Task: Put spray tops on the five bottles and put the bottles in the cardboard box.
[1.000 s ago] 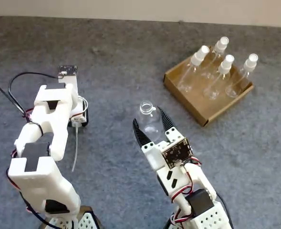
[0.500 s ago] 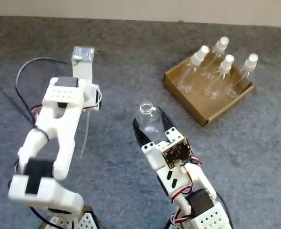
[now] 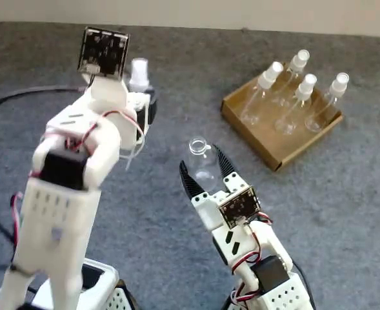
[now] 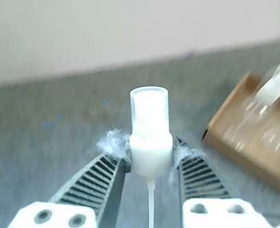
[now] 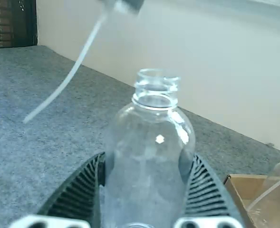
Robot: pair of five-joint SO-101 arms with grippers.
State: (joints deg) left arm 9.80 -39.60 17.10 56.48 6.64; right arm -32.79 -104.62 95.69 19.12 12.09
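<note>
Your right gripper, seen from above, is clamped on the body of the one uncapped bottle. The bottle is upright over the grey carpet near the middle of the table. I cannot tell whether its base touches down. The hold sits low on the glass, I judge so that the open neck is free to take a cap. Your left gripper is raised farther back, pinching the last spray top with its dip tube trailing below, well apart from that neck. The cardboard box lies off to the side with four capped bottles inside, so this looks like the fifth pairing. From the left wrist, the jaws are shut on the collar of the spray top, with the nozzle head up and the dip tube hanging between them. That grip leaves the tube free to thread into a neck. The cardboard box is blurred farther off. From the right wrist, the ribbed fingers bracket the uncapped bottle below its shoulder, with the threaded mouth bare. The dip tube slants through the air apart from the neck, its tip not over the opening. You would need to line that tip up with the mouth before lowering.
</note>
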